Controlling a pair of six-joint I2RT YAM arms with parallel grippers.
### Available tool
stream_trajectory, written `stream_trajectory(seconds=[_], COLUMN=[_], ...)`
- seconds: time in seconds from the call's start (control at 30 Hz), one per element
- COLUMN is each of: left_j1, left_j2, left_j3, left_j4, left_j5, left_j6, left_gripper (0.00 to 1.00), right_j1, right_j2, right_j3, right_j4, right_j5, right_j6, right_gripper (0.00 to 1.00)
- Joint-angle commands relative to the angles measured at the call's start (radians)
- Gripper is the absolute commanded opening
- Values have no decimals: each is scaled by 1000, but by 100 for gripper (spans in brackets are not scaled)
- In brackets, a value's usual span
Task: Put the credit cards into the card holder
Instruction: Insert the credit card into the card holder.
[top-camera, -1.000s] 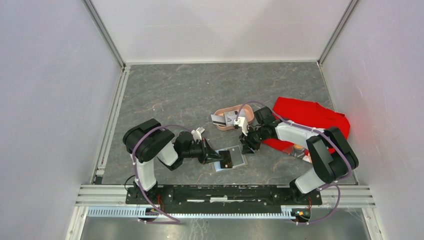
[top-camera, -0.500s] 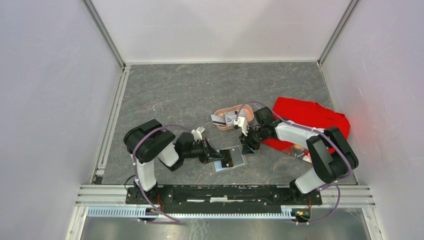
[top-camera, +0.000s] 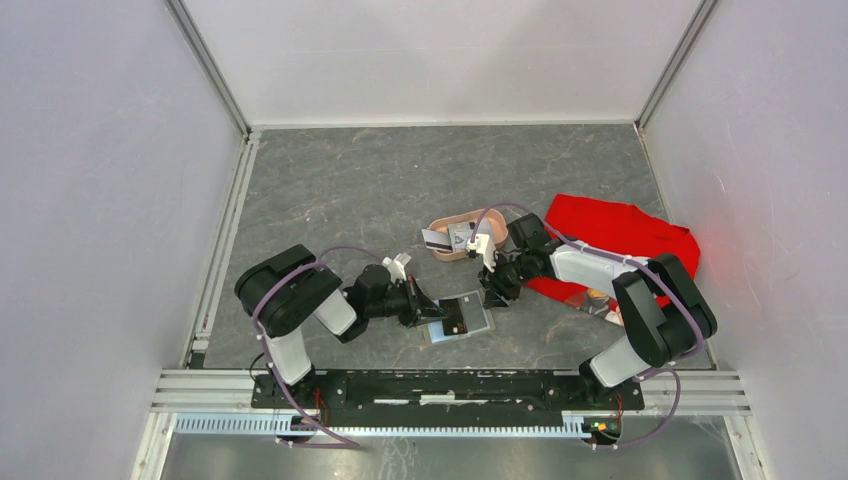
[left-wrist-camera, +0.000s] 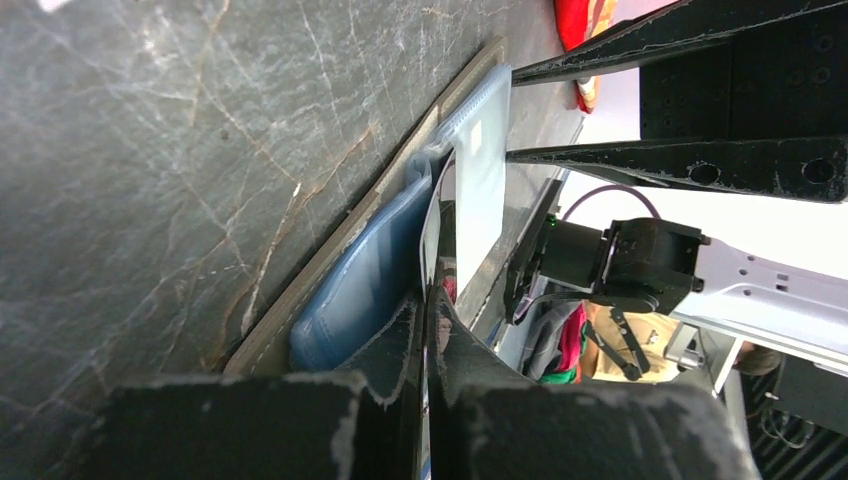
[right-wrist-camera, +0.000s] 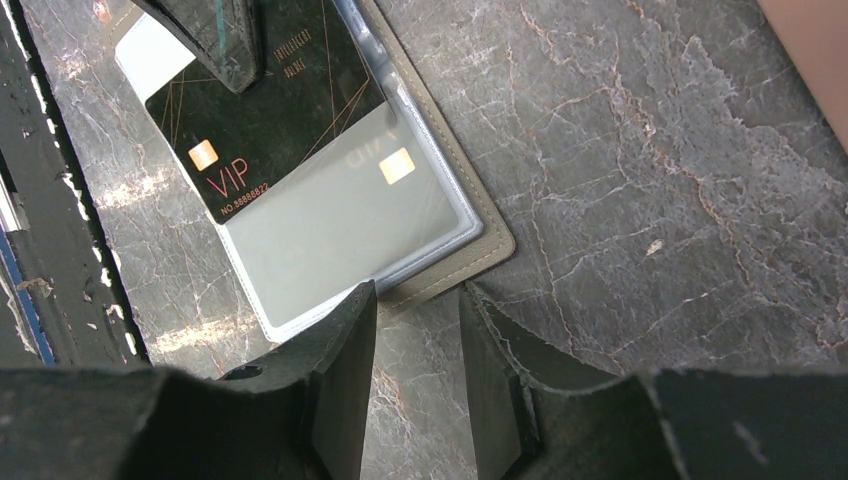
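You have the card holder (top-camera: 478, 322) lying open on the worktop (top-camera: 380, 190), near its front middle, one card (right-wrist-camera: 270, 110) partly in its pocket. Behind it sits the tray (top-camera: 447, 221) with more cards (top-camera: 436, 239); right of that, the cloth (top-camera: 620, 228).

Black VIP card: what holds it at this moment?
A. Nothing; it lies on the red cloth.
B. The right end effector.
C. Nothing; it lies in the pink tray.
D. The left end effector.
D: the left end effector is closed on the black card at the open card holder, while the right end effector stands open beside the holder's edge.
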Motion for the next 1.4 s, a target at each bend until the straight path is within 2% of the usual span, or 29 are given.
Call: stream_trajectory(seconds=[0.0,0.13,0.5,0.77,0.93,1.1,1.23,1.37], left_j1=[-23,-45,-83,-102,-110,-110,-110,-109], left_j2=[-46,-68,-60,-53,-52,-67,-99,-144], left_j3=[21,39,49,48,53,54,64,76], left_j4=[-226,-284,-270,-243,-243,-258,-309,-378], left_j5=[-120,-152,-188,-194,-197,-201,-208,-228], left_j6=[133,153,123,92,84,83,98,118], left_gripper=[2,2,2,2,3,9,19,33], right_j1=[7,7,6,7,4,-2,-3,-2], right_j2=[-3,-5,-6,-27,-58,-99,-138,-167], right_j3=[24,24,23,33,33,31,22,11], right_j4=[-1,-3,-3,-13,-17,-27,-31,-31], right_j5=[10,10,8,29,67,91,66,-47], right_j6=[-10,-10,-10,-12,-26,-58,-93,-116], right_gripper=[43,43,44,49,56,64,62,59])
